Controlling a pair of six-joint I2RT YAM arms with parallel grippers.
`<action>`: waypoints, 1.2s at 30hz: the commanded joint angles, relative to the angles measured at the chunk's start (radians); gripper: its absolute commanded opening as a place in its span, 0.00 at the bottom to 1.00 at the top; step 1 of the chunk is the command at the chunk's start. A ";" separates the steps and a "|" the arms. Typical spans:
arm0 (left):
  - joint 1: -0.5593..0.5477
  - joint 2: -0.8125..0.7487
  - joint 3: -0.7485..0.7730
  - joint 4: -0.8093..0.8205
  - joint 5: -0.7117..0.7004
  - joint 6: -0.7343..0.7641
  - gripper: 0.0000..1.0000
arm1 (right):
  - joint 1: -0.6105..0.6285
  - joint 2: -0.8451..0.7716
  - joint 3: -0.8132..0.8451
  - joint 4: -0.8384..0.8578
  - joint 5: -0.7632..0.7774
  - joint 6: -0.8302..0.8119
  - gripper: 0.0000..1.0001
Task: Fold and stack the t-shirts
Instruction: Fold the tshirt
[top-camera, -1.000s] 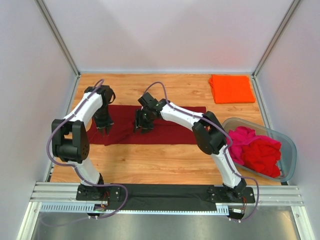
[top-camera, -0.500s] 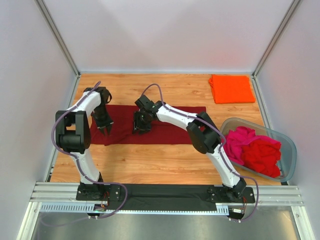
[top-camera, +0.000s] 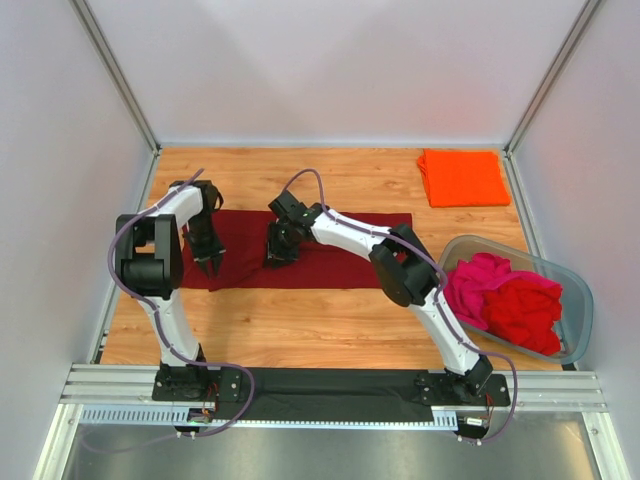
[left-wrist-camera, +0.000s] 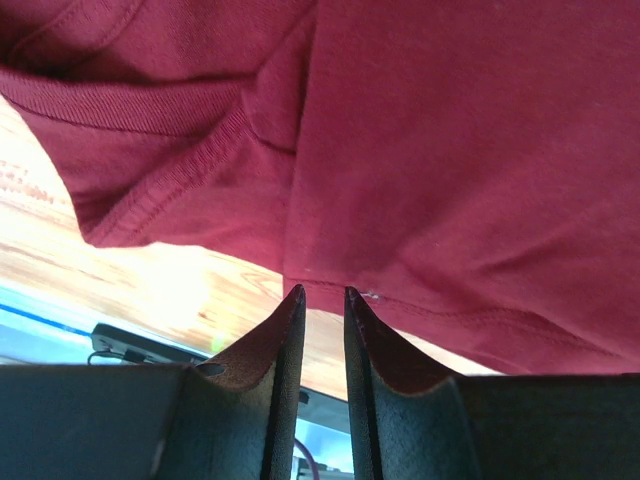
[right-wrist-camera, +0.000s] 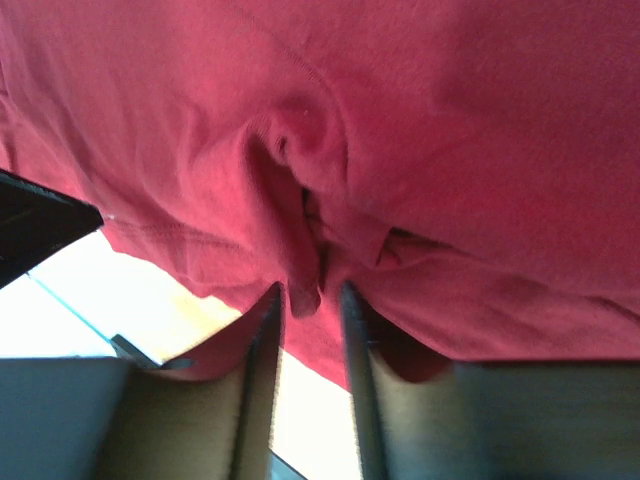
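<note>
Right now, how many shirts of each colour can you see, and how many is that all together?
Dark maroon shirt, spread flat on the table: 1
Orange shirt, folded at the far right corner: 1
Pink shirt, bunched in the tub: 1
Red shirt, bunched in the tub: 1
Total: 4, unless more hide under the heap in the tub.

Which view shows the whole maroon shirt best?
The top external view: the maroon shirt lies there as a full long strip on the table. Left wrist shows only its hem and a sleeve; right wrist shows only bunched folds.
</note>
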 joint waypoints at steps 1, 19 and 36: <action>0.004 0.006 0.038 0.001 -0.021 0.025 0.29 | 0.002 0.028 0.036 0.050 0.007 0.037 0.28; 0.038 0.083 0.008 -0.024 -0.117 0.016 0.29 | -0.035 -0.104 -0.049 -0.057 -0.040 0.041 0.00; 0.036 0.004 0.282 -0.039 0.135 0.085 0.30 | -0.124 -0.228 -0.064 -0.287 0.036 -0.139 0.24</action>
